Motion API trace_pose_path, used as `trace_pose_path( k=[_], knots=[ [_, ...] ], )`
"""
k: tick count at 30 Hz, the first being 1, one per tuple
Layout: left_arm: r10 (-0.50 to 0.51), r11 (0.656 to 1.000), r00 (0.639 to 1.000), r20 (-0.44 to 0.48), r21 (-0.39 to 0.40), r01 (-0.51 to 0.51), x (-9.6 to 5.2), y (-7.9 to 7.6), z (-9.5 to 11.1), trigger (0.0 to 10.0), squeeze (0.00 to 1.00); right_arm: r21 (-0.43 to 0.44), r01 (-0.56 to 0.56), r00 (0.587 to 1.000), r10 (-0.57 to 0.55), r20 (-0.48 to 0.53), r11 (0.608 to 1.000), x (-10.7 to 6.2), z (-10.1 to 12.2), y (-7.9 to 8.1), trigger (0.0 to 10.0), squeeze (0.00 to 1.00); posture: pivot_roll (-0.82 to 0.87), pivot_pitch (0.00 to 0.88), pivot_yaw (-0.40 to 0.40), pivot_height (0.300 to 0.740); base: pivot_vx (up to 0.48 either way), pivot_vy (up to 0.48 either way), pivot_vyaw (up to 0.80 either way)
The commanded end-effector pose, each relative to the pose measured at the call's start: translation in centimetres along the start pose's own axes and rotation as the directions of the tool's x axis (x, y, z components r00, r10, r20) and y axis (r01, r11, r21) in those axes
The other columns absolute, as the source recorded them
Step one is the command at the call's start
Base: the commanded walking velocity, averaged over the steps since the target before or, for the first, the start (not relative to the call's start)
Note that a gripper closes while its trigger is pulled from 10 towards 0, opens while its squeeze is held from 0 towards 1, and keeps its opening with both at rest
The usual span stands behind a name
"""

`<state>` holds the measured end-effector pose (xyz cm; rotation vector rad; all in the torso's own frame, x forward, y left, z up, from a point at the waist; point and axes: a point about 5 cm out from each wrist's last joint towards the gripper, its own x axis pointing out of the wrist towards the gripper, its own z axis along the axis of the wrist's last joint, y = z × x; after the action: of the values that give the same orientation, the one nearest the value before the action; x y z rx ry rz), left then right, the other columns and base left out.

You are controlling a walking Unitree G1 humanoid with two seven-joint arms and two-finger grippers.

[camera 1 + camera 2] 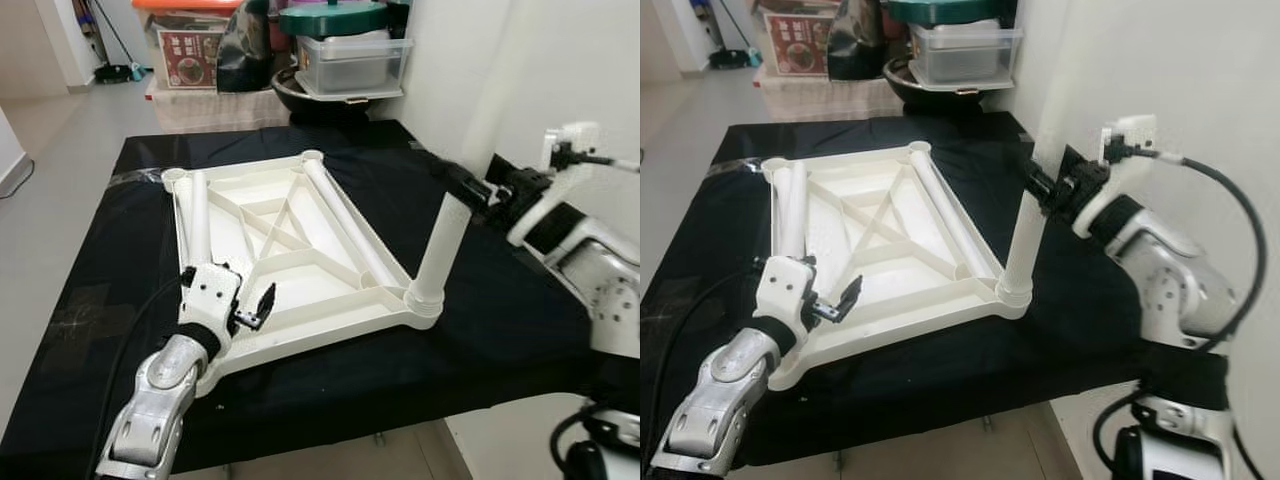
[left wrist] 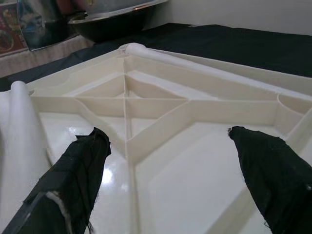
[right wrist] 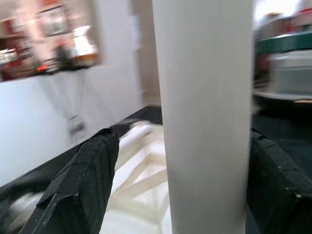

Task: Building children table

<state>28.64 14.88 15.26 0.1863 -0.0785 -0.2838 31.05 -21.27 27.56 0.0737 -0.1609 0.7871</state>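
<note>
A white plastic tabletop (image 1: 330, 240) lies underside up on the black-covered table (image 1: 480, 310). Three white legs lie loose in it, two along the left rim (image 1: 198, 215) and one along the right rim (image 1: 345, 225). A fourth leg (image 1: 440, 245) stands slightly tilted in the near right corner socket (image 1: 425, 298). My right gripper (image 1: 462, 192) is open around this leg partway up; in the right wrist view the leg (image 3: 204, 117) stands between the fingers (image 3: 83, 180). My left gripper (image 1: 258, 308) hovers open over the near left part of the tabletop, holding nothing.
Stacked clear storage boxes (image 1: 350, 60), a black basin (image 1: 315, 95) and a red-labelled box (image 1: 190, 50) stand past the table's far end. A white wall (image 1: 560, 70) runs close along the right side. Open floor (image 1: 60, 160) lies to the left.
</note>
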Motion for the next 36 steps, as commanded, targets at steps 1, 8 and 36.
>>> trace_pose_path(
  k=[1,8,36],
  knots=[
    [-0.008,1.000,1.000,0.001,0.020,0.008,0.1,0.0,0.0,10.0,0.00,0.032,-0.175,0.983,0.176,-0.048,0.984,1.1,-1.5,1.8,10.0,0.00,0.02,0.000,-0.071,0.740,0.000,0.000,0.00],
    [-0.004,1.000,1.000,0.007,0.025,0.004,0.2,0.0,0.0,10.0,0.00,0.021,-0.335,0.928,0.333,-0.167,0.942,2.8,-3.6,2.9,10.0,0.00,0.05,0.000,-0.094,0.740,0.000,0.000,0.00],
    [-0.021,0.999,1.000,-0.001,0.029,0.021,0.0,-0.3,-0.3,10.0,0.00,-0.075,0.727,0.650,-0.720,-0.244,0.682,2.2,-10.0,-1.0,0.0,0.00,0.03,0.000,-0.080,0.740,0.000,0.000,0.00]
  ],
)
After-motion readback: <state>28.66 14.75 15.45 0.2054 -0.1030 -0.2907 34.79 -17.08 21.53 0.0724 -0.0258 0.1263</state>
